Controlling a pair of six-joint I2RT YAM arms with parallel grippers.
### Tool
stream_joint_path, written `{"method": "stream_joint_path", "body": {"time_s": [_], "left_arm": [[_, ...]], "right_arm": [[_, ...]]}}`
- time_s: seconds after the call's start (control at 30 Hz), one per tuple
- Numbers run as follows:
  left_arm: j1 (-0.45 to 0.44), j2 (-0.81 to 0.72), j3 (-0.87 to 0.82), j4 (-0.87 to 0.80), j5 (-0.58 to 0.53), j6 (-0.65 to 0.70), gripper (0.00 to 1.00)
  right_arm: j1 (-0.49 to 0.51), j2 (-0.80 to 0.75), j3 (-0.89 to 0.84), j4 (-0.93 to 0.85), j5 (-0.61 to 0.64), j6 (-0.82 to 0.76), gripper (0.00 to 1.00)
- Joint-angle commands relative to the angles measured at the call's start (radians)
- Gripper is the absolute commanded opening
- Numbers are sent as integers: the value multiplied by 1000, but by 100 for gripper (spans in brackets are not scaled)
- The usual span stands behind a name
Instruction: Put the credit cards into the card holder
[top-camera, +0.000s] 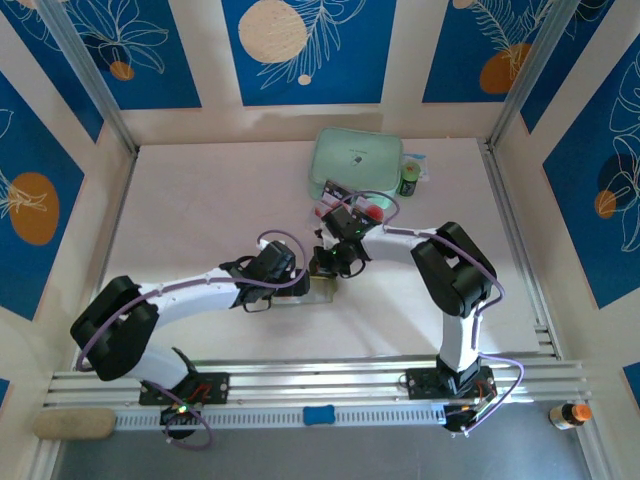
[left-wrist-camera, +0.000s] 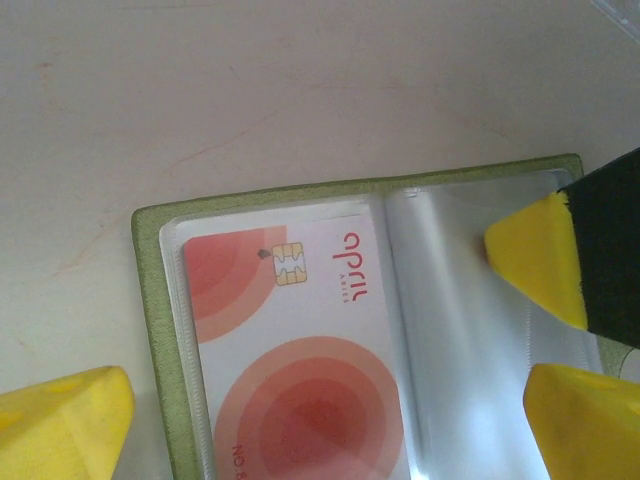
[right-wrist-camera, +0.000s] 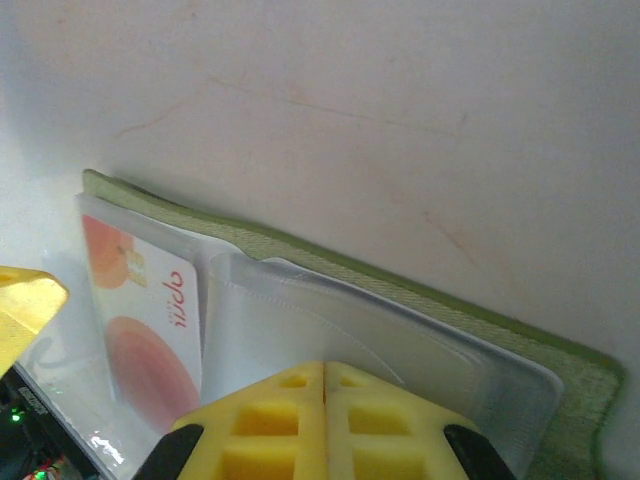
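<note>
Card holder (left-wrist-camera: 152, 330) is laid open and flat on the table (top-camera: 200, 200), mid-table between the two arms. One credit card (left-wrist-camera: 300, 350) is seen seated under the clear sleeve of the left-hand pocket; the right-hand pocket looks empty. Left gripper (left-wrist-camera: 325, 425) is spread wide, one finger at each side of the holder, nothing held. Right gripper (right-wrist-camera: 325, 400) is closed tight, tips pressed together and set down on the empty sleeve, no card between them. Cards are judged light, stiff, thin and slick; they are best pinched by a short edge so the free end can be slid in. The holder is judged light and soft, the glossy sleeve floppy and likely to shift or buckle if not pinned at the olive rim. Which side the pocket mouth opens on cannot be told. Bare table is available left of and behind the holder. Beyond it, a mint zip case (top-camera: 357, 160) and a small bottle (top-camera: 410, 182) stand side by side. Something red (top-camera: 372, 210) by the right arm is possibly more cards.
</note>
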Motion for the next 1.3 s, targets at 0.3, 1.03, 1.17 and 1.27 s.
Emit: {"method": "stream_joint_path", "body": {"time_s": [0.3, 1.03, 1.17, 1.27], "left_arm": [[-15, 49, 8, 29, -6, 31, 100], [-15, 51, -33, 42, -15, 26, 86], [-15, 49, -36, 44, -16, 25, 86], [-15, 49, -35, 43, -17, 28, 86]], "right_arm": [[6, 24, -9, 34, -56, 48, 0], [-45, -111, -69, 35, -49, 74, 14], [-42, -110, -94, 59, -50, 94, 27], [-40, -97, -99, 72, -53, 104, 33]]}}
